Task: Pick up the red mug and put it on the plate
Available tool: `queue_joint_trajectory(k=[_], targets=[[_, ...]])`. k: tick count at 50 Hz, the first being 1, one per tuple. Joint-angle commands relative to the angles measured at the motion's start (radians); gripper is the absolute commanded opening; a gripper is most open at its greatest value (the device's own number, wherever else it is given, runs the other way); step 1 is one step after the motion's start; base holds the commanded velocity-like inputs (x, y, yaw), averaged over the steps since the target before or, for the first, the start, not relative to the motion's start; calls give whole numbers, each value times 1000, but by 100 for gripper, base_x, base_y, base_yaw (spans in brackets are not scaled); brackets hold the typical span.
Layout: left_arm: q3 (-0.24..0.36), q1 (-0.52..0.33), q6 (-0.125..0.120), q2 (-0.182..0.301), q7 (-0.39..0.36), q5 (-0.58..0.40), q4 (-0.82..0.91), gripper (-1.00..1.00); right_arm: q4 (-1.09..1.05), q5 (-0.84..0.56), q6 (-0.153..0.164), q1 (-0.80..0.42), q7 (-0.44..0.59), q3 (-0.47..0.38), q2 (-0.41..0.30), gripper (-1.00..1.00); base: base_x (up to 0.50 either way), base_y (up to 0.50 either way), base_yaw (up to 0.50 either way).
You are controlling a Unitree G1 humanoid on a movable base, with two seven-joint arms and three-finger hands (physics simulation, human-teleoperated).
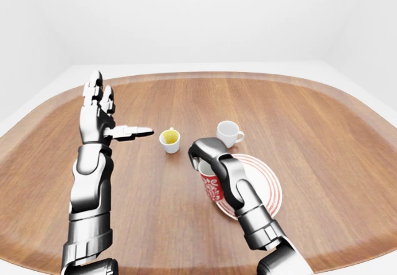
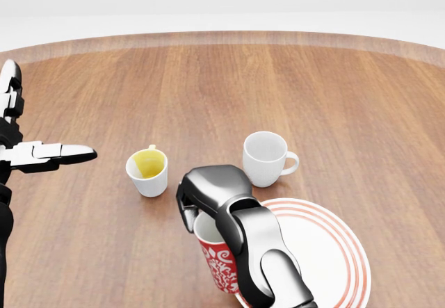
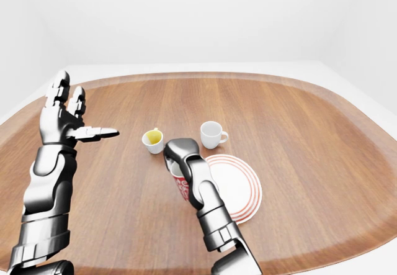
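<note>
The red mug (image 2: 219, 265) with a white pattern stands at the left rim of the white plate with red rings (image 2: 320, 252), in the lower middle of the head view. My right hand (image 2: 206, 197) is closed over the mug's top, fingers wrapped round its rim. Whether the mug rests on the plate or is held just above it, I cannot tell. My left hand (image 1: 99, 117) is open and empty, raised at the left with fingers up and thumb pointing right.
A small white cup with yellow inside (image 2: 147, 170) stands left of my right hand. A plain white mug (image 2: 266, 158) stands just above the plate. All sit on a wide rectangular wooden table (image 1: 310, 126) with a raised edge.
</note>
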State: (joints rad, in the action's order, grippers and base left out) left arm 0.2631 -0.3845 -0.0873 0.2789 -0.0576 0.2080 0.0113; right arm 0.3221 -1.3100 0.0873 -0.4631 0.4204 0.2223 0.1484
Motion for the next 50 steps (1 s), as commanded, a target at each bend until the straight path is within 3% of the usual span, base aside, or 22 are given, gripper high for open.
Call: queue_joint_trajectory(k=[1,50], targets=[[-3,-2,0,-3,3,-4,11,100,-68,47,0,8,16,-45,-59,-100,0,0,0],[-10,10,0,-17,4,-17,41,100,37,269,0,-16,-107,-157,-219,-100,0,0,0]])
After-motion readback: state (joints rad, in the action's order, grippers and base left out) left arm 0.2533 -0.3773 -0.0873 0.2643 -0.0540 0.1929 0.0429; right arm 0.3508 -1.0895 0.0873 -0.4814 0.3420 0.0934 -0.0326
